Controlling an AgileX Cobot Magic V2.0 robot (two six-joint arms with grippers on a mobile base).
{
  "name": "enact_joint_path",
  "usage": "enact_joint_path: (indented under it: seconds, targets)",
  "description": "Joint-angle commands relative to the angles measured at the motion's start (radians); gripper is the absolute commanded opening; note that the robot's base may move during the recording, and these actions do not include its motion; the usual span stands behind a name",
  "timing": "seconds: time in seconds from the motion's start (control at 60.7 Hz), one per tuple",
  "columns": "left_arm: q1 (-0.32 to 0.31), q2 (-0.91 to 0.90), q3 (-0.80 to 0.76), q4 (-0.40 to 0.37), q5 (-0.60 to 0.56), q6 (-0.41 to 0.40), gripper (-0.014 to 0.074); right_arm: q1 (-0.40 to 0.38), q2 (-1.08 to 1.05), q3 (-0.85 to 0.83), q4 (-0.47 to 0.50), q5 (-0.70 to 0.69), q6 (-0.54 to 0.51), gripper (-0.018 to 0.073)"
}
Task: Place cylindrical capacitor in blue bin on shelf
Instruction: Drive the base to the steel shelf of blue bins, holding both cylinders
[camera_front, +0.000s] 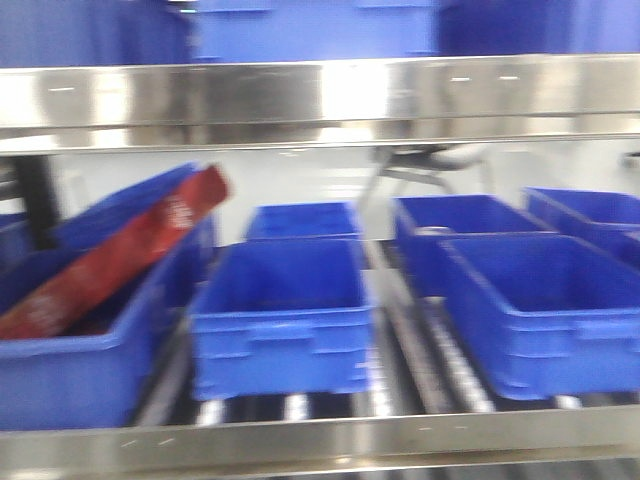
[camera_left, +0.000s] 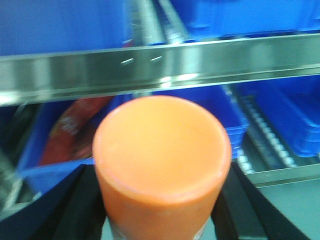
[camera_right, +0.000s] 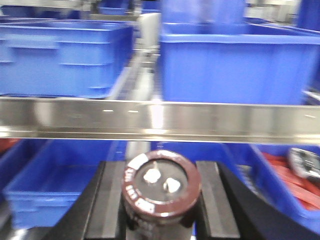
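Your right jaws pinch cylindrical capacitor (camera_right: 161, 187) from both sides, terminals toward camera, in front of shelf (camera_right: 75, 117) front rail. Left jaws appear clamped on orange cylinder (camera_left: 162, 160), blur hides contact, also before that rail. Blue bins (camera_front: 280, 310) behind rail; one holds red packet (camera_front: 110, 255).

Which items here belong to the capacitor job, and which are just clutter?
Job: capacitor, gripped in right end effector; blue bins; steel shelf.
Lying about: orange-topped cylinder in left end effector; red packet leaning in a bin.
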Motion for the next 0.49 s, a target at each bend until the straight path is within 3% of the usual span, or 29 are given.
enact_joint_path:
  seconds: [0.0, 0.478]
  targets:
    - [-0.003, -0.004, -0.002, -0.001, -0.018, -0.002, -0.0111, -0.001, -0.002, -0.001, 0.000, -0.025, -0.003, -0.0100]
    - [-0.003, -0.004, -0.002, -0.001, -0.018, -0.002, -0.0111, -0.001, -0.002, -0.001, 0.000, -0.025, -0.003, -0.0100]
